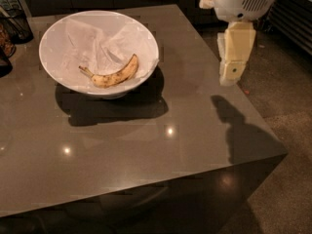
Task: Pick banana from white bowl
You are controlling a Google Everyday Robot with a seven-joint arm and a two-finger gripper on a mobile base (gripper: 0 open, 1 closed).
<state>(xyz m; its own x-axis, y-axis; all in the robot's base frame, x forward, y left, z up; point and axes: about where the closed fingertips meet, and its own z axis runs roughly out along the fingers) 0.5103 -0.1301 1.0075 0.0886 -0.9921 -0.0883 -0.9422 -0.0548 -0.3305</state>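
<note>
Under the white bowl (97,13) spreads the glossy grey table (146,150). Right of the bowl and well apart from it hangs the gripper (230,72); it is released. Inside the bowl, on crumpled paper (92,48), the banana (114,74) lies against the near right slope, stem pointing left. As I judge it, a careless descent could clip the bowl's rim and slide it on the slick top. The paper could get pinched along with the fruit, or the curved banana could roll off down the slope.
</note>
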